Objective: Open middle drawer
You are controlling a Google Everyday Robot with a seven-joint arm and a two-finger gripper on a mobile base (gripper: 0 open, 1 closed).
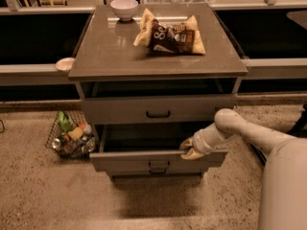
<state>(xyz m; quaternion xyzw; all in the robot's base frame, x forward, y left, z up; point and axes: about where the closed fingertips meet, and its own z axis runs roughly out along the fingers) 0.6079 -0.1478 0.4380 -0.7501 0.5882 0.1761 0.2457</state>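
The middle drawer [124, 161] is pulled partway out of the grey-brown cabinet, and its dark inside shows behind the front. Its small black bar handle [159, 166] sits at the front's centre. My gripper [188, 149] is at the right part of the drawer front's top edge, one finger inside and one outside, shut on that edge. My pale arm [249, 135] reaches in from the lower right. The top drawer [120, 110] is closed above. The bottom drawer [158, 177] is mostly hidden under the open one.
A chip bag [171, 34] and a white bowl [124, 8] lie on the cabinet top [105, 51]. A wire basket of snacks [71, 135] stands on the floor at the cabinet's left. A small white dish [64, 63] rests on the ledge to the left.
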